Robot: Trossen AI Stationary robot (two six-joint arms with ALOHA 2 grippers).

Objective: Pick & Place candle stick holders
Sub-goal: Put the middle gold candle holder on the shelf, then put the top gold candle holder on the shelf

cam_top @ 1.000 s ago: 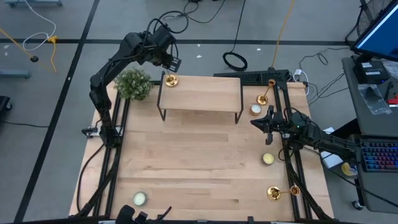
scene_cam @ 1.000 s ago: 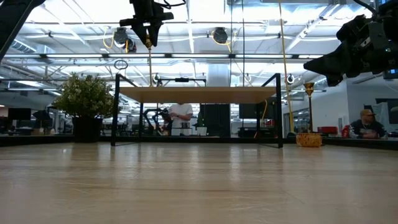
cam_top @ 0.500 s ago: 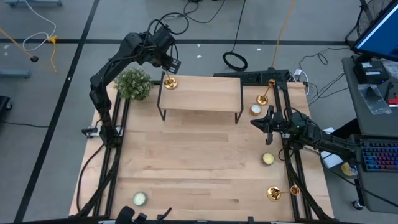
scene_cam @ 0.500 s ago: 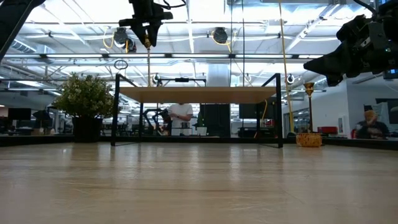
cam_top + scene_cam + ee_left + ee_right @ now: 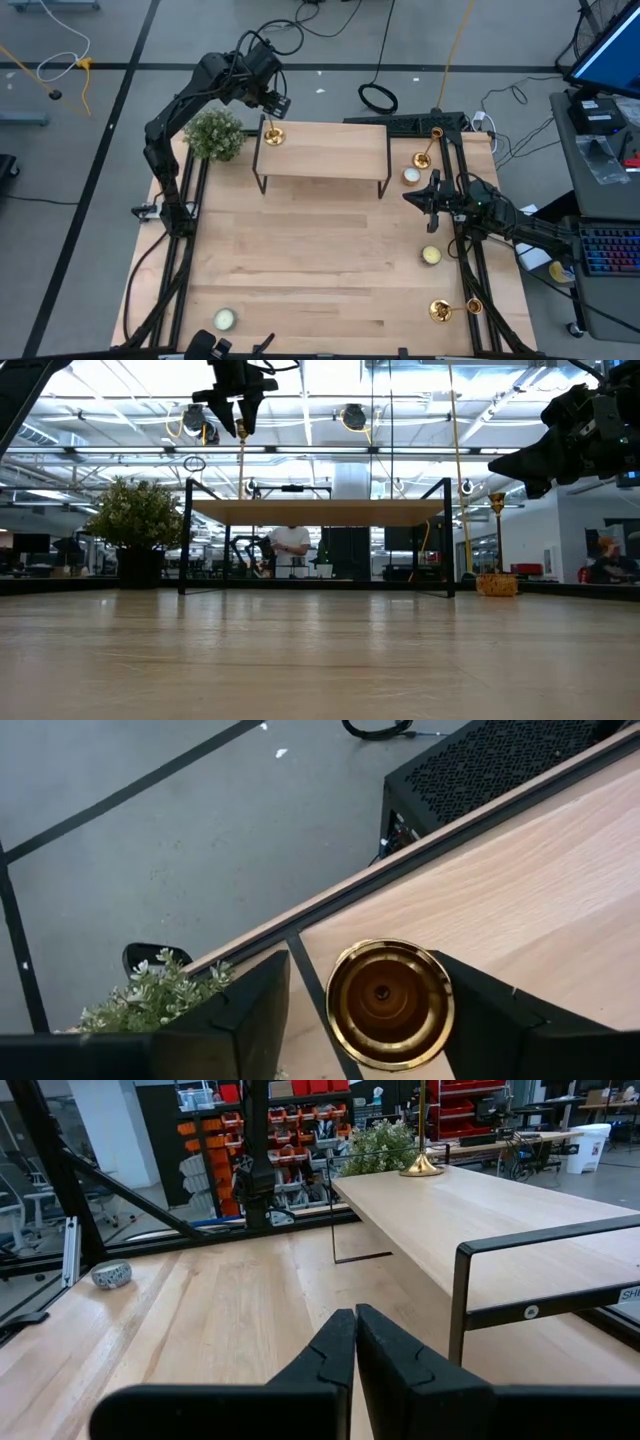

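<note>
Wooden shelf (image 5: 322, 150) carries one candlestick (image 5: 273, 131) upright at its far-left corner, stem vertical; left gripper (image 5: 268, 103) sits directly above, fingers spread, probably just clear. Right gripper (image 5: 423, 196) waits clenched, well apart.

Your left arm reaches up and over to the table's far left corner, its left gripper (image 5: 272, 105) pointing down at a slant with fingers (image 5: 235, 1020) spread apart. Your right gripper (image 5: 424, 197) waits at the right edge, fingers (image 5: 330, 1355) pressed together.
</note>
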